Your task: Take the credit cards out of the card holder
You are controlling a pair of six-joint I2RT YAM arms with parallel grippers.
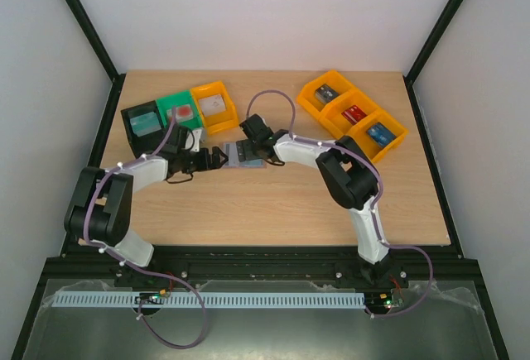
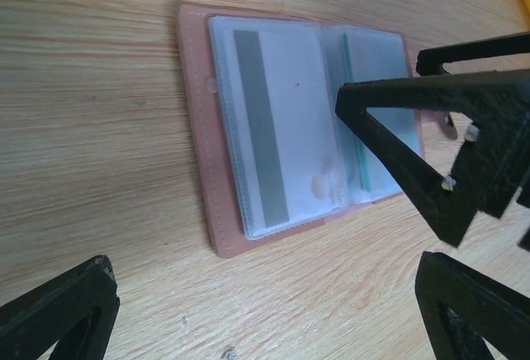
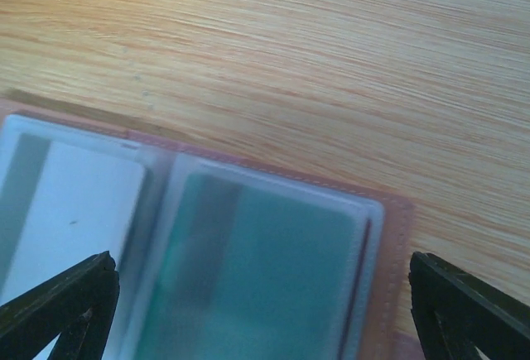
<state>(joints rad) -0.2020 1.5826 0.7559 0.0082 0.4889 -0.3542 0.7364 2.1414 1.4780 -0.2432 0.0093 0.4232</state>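
The card holder [image 1: 249,156] lies open on the table between my two grippers. In the left wrist view, the card holder [image 2: 199,128] shows a tan-pink edge and clear sleeves. A whitish credit card [image 2: 290,112] with a grey stripe sits in one sleeve. A teal credit card [image 3: 281,269] fills the other sleeve. My left gripper [image 2: 265,327] is open, just short of the holder's near edge. My right gripper [image 3: 265,319] is open and straddles the teal card's panel from above; its black fingers [image 2: 414,170] cover that panel in the left wrist view.
A black bin [image 1: 142,122], a green bin [image 1: 179,112] and a yellow bin [image 1: 214,105] stand close behind the holder at back left. Three orange bins [image 1: 352,112] holding small items stand at back right. Black frame posts run along the table's sides.
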